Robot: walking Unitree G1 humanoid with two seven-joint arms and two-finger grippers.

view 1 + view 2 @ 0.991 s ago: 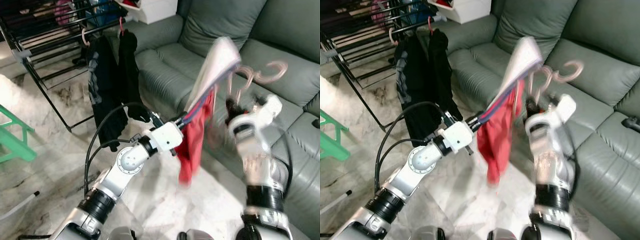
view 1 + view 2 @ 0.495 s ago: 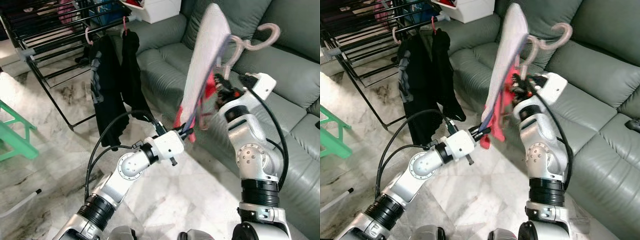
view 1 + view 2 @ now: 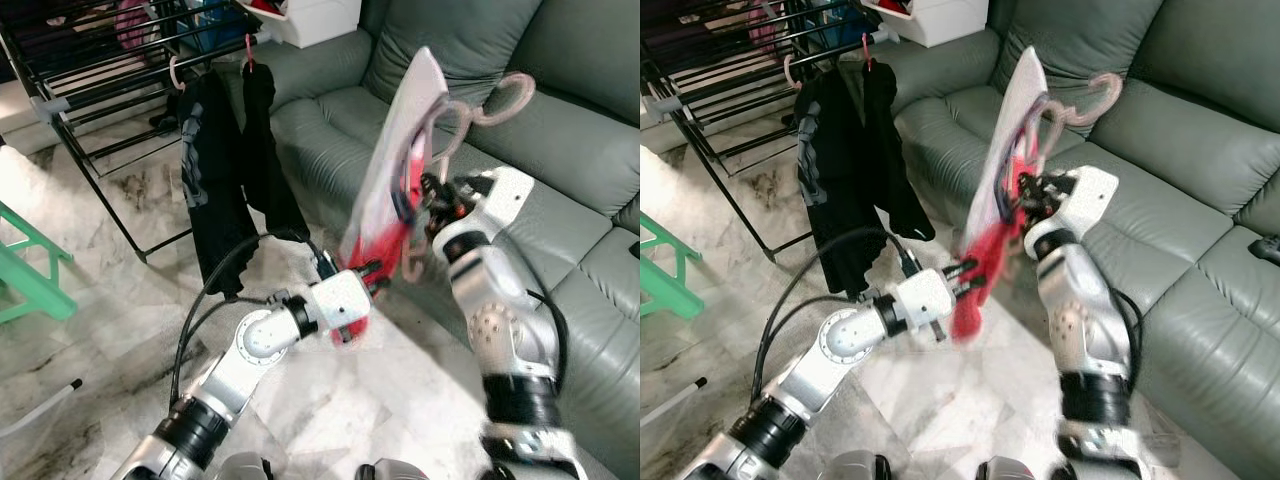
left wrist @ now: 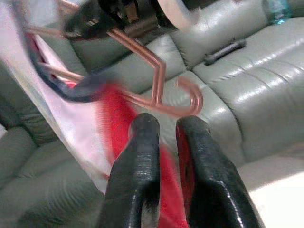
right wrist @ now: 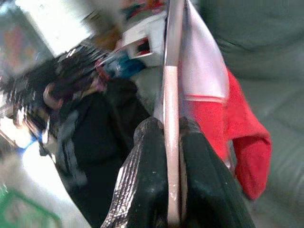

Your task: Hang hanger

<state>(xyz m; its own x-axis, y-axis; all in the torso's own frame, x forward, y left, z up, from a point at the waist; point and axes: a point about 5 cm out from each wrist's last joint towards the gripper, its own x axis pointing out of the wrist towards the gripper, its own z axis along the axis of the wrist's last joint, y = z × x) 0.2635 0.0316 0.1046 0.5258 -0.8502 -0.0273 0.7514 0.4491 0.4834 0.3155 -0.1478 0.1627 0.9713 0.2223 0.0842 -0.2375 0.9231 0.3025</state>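
A pink hanger [image 3: 508,96] carries a white and red garment [image 3: 393,160] in front of the sofa. My right gripper [image 3: 432,192] is shut on the hanger's bar [image 5: 171,71], just under the hooks. The garment's red part [image 3: 385,240] hangs down to my left gripper [image 3: 370,276], which is open and has let go of it; in the left wrist view red cloth shows between the black fingers [image 4: 140,156]. The drying rack [image 3: 100,70] stands to the far left, well apart from the hanger.
Two black garments [image 3: 225,170] hang on pink hangers from the rack's front rail. A grey-green sofa [image 3: 580,130] runs along the right and back. A green stool [image 3: 25,285] stands at the left edge. Marble floor lies between rack and sofa.
The hanger and garment have risen a little and tilted, and the red part now hangs lower. My left gripper has shifted slightly right and down.
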